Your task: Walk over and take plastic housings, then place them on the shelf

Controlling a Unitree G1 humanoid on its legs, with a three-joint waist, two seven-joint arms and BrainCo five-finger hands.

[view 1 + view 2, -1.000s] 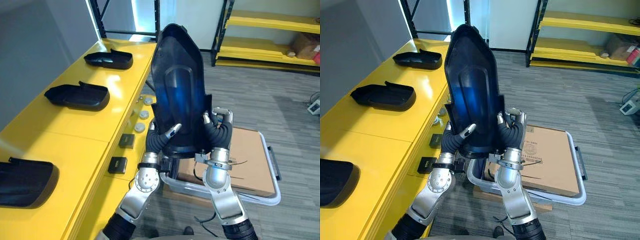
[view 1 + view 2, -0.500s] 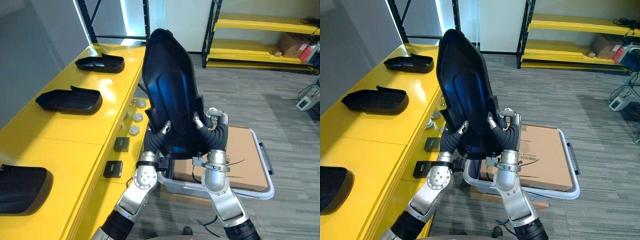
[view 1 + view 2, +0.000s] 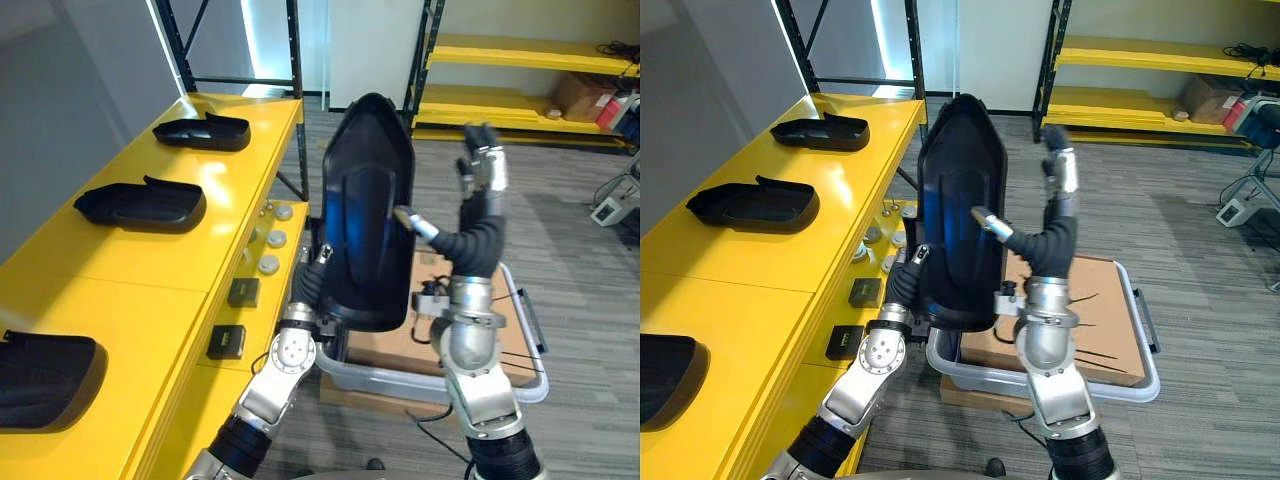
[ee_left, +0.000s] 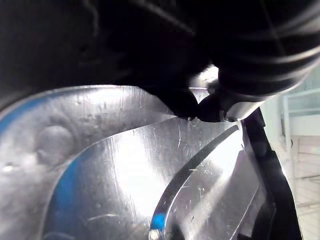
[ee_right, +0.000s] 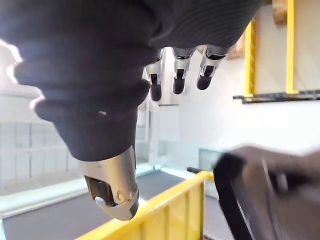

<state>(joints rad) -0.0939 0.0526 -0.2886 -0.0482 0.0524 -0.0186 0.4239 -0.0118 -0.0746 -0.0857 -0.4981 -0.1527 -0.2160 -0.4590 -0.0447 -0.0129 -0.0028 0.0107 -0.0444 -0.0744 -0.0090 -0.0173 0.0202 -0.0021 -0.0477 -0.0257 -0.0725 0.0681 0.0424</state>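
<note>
Item: black plastic housing. Large stiff shell, glossy; judged light but unwieldy, slippery.
Location: stood upright over grey bin, beside yellow shelf.
Left hand pinched lower rim.
Right hand alongside, fingers straight, empty.
Best hold: both side rims, low.

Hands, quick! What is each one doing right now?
Left hand: closed on the black plastic housing, holding it upright.
Right hand: open, holding nothing.

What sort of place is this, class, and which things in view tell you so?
Likely a factory or warehouse floor: black plastic housings lie along a yellow shelf, and metal racks stand behind.
</note>
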